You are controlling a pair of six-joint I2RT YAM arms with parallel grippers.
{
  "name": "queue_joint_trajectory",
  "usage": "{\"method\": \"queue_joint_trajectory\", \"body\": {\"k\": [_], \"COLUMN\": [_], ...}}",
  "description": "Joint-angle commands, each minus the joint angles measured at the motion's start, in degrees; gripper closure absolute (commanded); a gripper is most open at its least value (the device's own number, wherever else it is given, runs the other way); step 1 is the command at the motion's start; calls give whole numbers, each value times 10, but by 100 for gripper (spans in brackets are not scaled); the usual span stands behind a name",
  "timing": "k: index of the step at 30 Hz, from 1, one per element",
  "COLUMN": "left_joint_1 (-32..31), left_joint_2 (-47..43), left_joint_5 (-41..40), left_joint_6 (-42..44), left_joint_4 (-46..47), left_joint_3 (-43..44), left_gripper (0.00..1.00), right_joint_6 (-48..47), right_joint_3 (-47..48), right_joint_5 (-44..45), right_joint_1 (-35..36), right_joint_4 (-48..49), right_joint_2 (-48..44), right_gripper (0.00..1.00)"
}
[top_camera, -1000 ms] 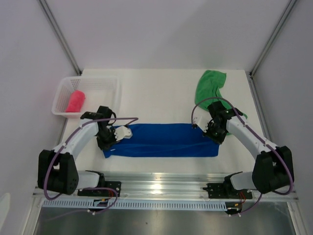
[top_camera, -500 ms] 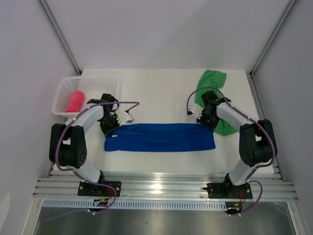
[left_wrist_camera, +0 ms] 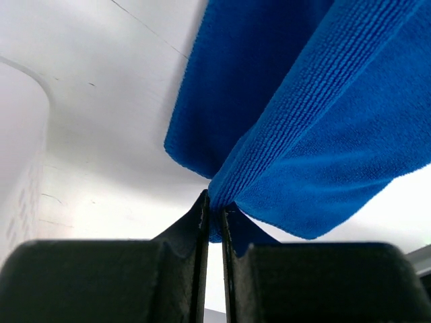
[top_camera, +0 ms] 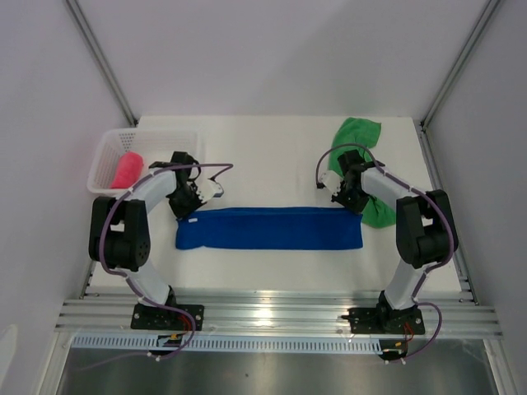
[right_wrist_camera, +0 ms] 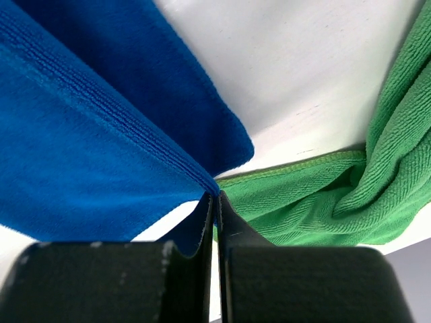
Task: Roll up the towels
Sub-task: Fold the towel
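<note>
The blue towel (top_camera: pixel 272 229) lies as a long folded strip across the middle of the table. My left gripper (top_camera: pixel 186 207) is shut on its far left corner, and the left wrist view shows the blue towel (left_wrist_camera: pixel 303 114) pinched between the fingertips (left_wrist_camera: pixel 202 215). My right gripper (top_camera: pixel 349 202) is shut on the far right corner, where the blue towel (right_wrist_camera: pixel 87 155) sits in the closed tips. The green towel (top_camera: pixel 356 141) lies crumpled at the back right, and its fabric (right_wrist_camera: pixel 350 195) touches the blue corner. The pink towel (top_camera: pixel 127 169) lies rolled in the basket.
A white mesh basket (top_camera: pixel 156 140) stands at the back left, close to my left arm. Slanted frame posts rise at both back corners. A metal rail (top_camera: pixel 272 317) runs along the near edge of the table.
Both grippers have moved away from the near edge toward the back, drawing the blue towel's corners with them. The strip now looks narrower and lies farther back.
</note>
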Motion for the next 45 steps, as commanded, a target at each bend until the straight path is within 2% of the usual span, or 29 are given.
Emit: {"method": "queue_joint_trajectory", "body": {"k": [1,12,15,16,19,28,32,37,41,45], "left_joint_1": [6,7,6,6,6,6,6,6,6,6], "left_joint_2": [12,27,32,34,38,15,-8,-60,-70,-62], "left_joint_5": [-21,-23,-28,-28,-37,-66,-57,3,-3,-21], "left_joint_6": [-16,-36,-46,-49,-63,-97,-122,-138,-139,-152], "left_joint_4": [22,48,62,67,74,103,71,19,18,29], "left_joint_3": [27,35,37,38,40,29,39,27,13,24], "left_gripper": [88,83,78,77,73,65,62,56,54,53], "right_joint_6": [13,48,63,69,82,133,183,243,305,360], "right_joint_3": [22,25,25,26,25,26,37,11,-21,-17], "right_joint_5": [28,54,64,66,66,92,100,75,5,-6], "right_joint_1": [-7,-7,-7,-7,-7,-7,-13,-21,-34,-53], "right_joint_4": [21,52,66,73,79,116,110,109,135,122], "right_joint_2": [11,32,36,37,39,21,-1,-56,-121,-135], "right_gripper": [100,100,92,85,76,70,70,69,68,64]}}
